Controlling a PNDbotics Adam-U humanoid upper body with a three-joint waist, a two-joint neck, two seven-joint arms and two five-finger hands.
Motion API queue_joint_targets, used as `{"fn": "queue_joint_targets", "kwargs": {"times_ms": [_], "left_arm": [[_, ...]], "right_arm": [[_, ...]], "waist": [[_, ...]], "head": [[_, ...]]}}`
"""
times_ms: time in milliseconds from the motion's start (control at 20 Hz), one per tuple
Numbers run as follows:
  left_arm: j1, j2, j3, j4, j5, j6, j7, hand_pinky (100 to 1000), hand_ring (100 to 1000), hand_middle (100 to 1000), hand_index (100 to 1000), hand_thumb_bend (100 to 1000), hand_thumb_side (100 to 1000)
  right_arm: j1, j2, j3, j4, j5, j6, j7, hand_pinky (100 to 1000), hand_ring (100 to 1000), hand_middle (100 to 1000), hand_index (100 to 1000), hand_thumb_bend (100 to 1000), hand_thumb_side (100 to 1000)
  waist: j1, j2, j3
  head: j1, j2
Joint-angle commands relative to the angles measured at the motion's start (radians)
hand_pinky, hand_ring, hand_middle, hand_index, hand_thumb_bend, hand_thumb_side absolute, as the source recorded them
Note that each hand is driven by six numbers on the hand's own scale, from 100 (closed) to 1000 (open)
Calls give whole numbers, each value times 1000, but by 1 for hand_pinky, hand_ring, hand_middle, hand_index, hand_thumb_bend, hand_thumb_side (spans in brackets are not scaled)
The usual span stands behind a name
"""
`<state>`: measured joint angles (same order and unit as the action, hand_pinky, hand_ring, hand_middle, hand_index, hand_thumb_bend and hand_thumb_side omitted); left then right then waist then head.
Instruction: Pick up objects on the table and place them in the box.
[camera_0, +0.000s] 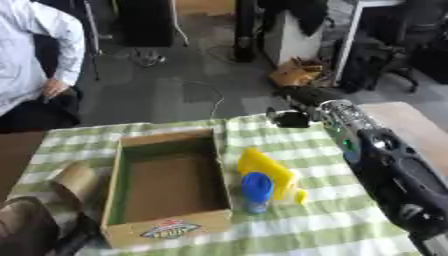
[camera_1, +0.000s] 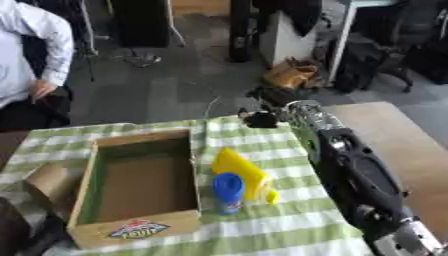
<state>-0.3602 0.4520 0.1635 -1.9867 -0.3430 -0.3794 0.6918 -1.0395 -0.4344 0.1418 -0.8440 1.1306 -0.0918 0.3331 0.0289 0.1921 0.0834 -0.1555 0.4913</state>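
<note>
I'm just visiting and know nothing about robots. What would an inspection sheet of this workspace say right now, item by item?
Surface: table under a green and white checked cloth.
Job's things: open cardboard box, nothing seen inside; yellow object lying beside it; blue-capped container upright against the yellow object.
Clutter: brown cardboard roll left of the box.
Hands: right arm stretches over the table's right side, right hand at the far edge, fingers unclear; left hand not seen.
Cables: a thin cable on the floor.
Surroundings: grey floor, a brown bag, dark furniture, a seated person at far left.
</note>
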Motion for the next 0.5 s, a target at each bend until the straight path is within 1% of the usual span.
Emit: {"fn": "queue_joint_targets", "kwargs": {"times_ms": [50, 200, 250, 500], "left_arm": [[-10, 15, 3, -13, 3, 0, -4, 864, 916, 901, 883, 100, 1000], [-10, 16, 3, -13, 4, 0, -7, 864, 916, 899, 881, 100, 1000], [-10, 17, 3, -13, 4, 0, -7, 863, 916, 899, 880, 100, 1000], [-12, 17, 3, -13, 5, -1, -9, 863, 917, 895, 875, 100, 1000]], "right_arm": [[-12, -17, -1, -12, -30, 6, 47, 905, 972, 925, 983, 100, 1000], [-1, -25, 13, -25, -38, 15, 98, 913, 980, 925, 989, 106, 1000], [3, -26, 15, -26, -40, 18, 112, 911, 981, 925, 991, 124, 1000], [12, -29, 18, -29, -60, 28, 163, 917, 992, 936, 999, 145, 1000]], "waist": [[-2, -13, -2], [-5, -15, -5], [-5, -15, -5], [-5, -15, -9]], "head": [[11, 13], [14, 15], [16, 17], [21, 22]]}}
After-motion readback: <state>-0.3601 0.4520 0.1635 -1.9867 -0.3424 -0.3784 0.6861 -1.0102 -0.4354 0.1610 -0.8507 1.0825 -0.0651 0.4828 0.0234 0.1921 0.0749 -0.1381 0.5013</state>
